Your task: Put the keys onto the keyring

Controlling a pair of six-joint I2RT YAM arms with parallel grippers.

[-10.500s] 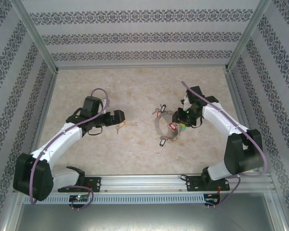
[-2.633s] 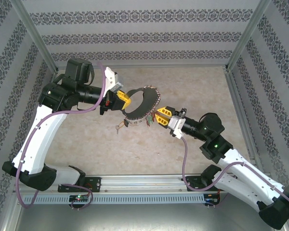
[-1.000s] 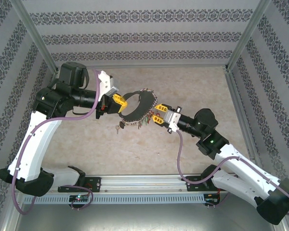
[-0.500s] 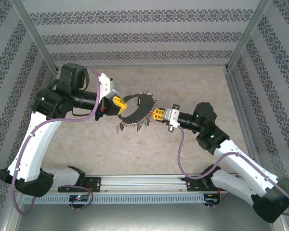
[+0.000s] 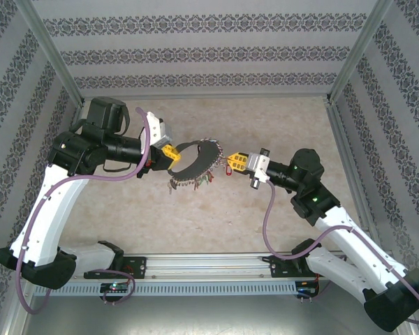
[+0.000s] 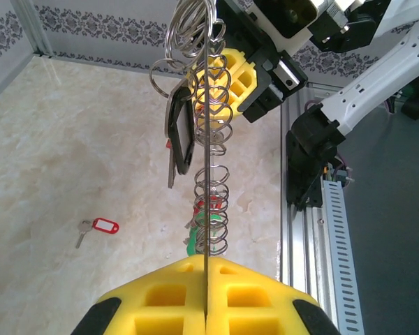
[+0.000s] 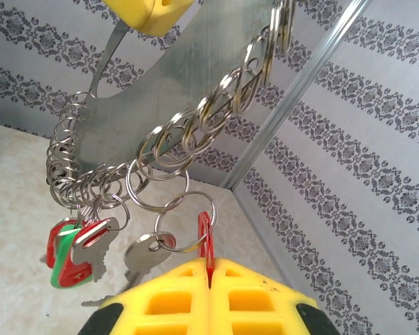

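You: L gripper [image 5: 169,151] yellow fingers clamped tight on keyring [image 5: 197,162] band edge, ring held in air over table [image 5: 195,213]. Loose key [image 6: 100,226], red tag, flat on table below. Tagged keys [image 7: 73,255], red/green, hang off ring. R gripper [image 5: 232,162] pinched closed on red-tagged key [image 7: 207,236], just beside ring; threaded or not, can't tell.

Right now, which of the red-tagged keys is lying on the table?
The lone red-tagged key flat on the table, in the left wrist view. The other red tags hang from the keyring, one pinched by the right gripper.
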